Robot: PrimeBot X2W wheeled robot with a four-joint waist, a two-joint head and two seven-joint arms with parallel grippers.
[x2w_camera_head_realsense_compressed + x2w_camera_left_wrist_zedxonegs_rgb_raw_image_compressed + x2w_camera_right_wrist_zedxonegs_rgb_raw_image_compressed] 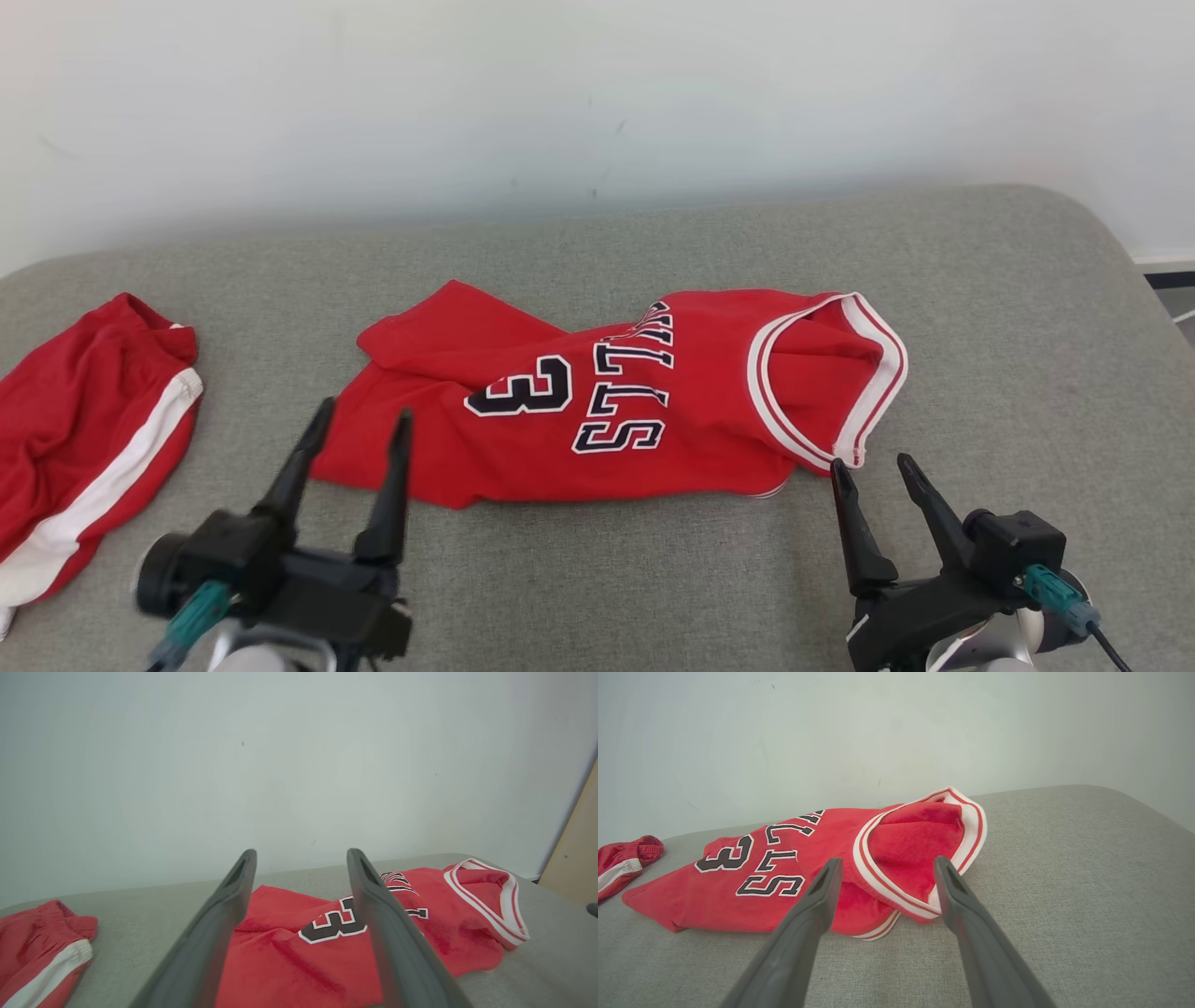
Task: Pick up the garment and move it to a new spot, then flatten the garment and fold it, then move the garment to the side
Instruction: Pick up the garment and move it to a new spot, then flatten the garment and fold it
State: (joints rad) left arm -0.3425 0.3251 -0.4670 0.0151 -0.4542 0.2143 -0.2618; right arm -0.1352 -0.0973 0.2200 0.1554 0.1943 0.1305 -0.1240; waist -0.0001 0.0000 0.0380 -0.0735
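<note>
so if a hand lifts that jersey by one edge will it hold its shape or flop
Probably flops: the jersey already lies creased, one corner folded over. Looks thin, so likely light. The white trim stands open, so maybe slightly firmer there.

You see one jersey [597,411], one pair of shorts [84,448], one grey cushion [1027,373]. Two grippers: left gripper [365,408], right gripper [870,460].

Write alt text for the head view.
A red jersey lies rumpled and unheld on a grey cushion. The left claw and right claw, both open, point toward its two ends. Red shorts lie at far left.
</note>
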